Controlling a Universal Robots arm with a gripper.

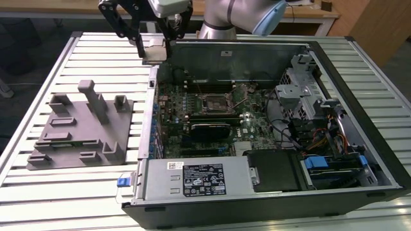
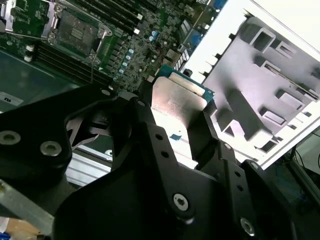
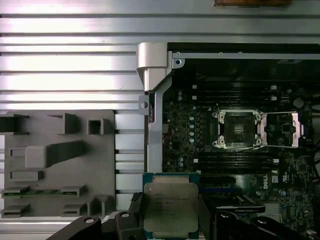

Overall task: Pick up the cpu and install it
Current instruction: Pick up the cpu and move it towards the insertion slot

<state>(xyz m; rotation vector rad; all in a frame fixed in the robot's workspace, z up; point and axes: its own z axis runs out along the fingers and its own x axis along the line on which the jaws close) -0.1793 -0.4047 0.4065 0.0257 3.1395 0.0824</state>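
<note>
Cpu (image 3: 170,206), clamped in gripper (image 2: 176,120), aloft, well apart from open socket (image 3: 239,129); done: pick-up; outstanding: seating in socket

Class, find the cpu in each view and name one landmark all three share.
Exterior view: the cpu is held in the gripper by the open case's far corner, toward the exterior view's left.
First wrist view: the cpu sits in the gripper, silver top facing the camera.
Second wrist view: the cpu shows in the gripper.
Shared landmark: the motherboard socket.
</note>
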